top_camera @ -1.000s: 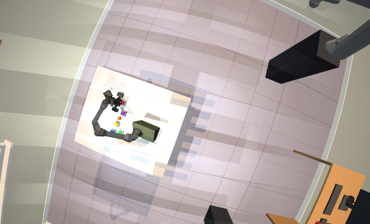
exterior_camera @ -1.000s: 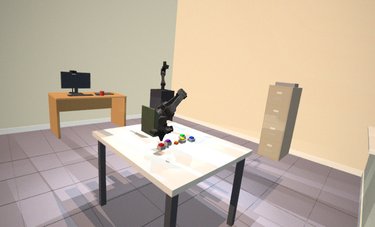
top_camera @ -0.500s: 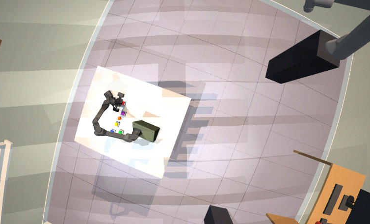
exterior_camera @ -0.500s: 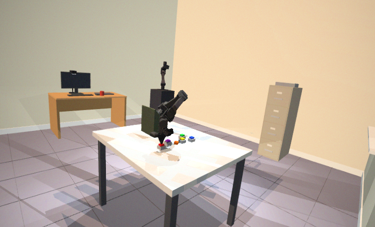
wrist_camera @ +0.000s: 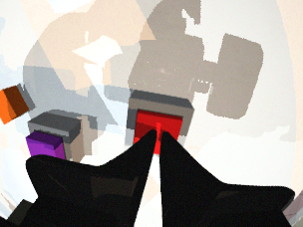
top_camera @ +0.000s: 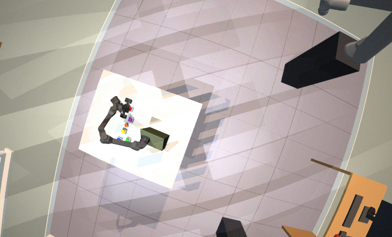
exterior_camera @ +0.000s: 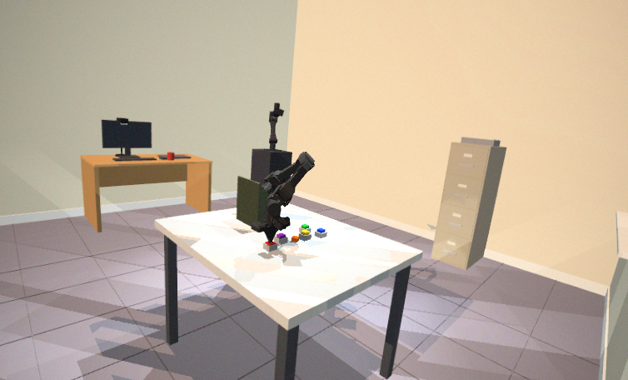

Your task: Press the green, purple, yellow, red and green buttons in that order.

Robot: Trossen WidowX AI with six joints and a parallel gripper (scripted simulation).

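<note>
Wrist view: the red button (top_camera: 131, 108) (exterior_camera: 270, 244) (wrist_camera: 159, 119) faces up, its push axis upright from the white table (top_camera: 162, 173) (exterior_camera: 354, 264). Its cap and gray housing look roughly square, so I cannot tell a long axis; the housing sits slightly turned in this view. It lies directly under the tips of my gripper (top_camera: 129, 109) (exterior_camera: 270, 242) (wrist_camera: 158, 132), which overlap the red cap; whether it is pushed down, I cannot tell. My 2 fingers are drawn narrow, with nothing held between them.

The purple button (top_camera: 130, 119) (exterior_camera: 281, 235) (wrist_camera: 46, 145) is near the red button, off to the left in my wrist view, with the orange block (top_camera: 126, 124) (exterior_camera: 295, 238) (wrist_camera: 14, 104) beyond it. The yellow button (top_camera: 123, 131) (exterior_camera: 304, 232), green button (top_camera: 127, 140) (exterior_camera: 304, 226) and blue button (top_camera: 119, 138) (exterior_camera: 321, 230) stand farther from my fingertips.
</note>
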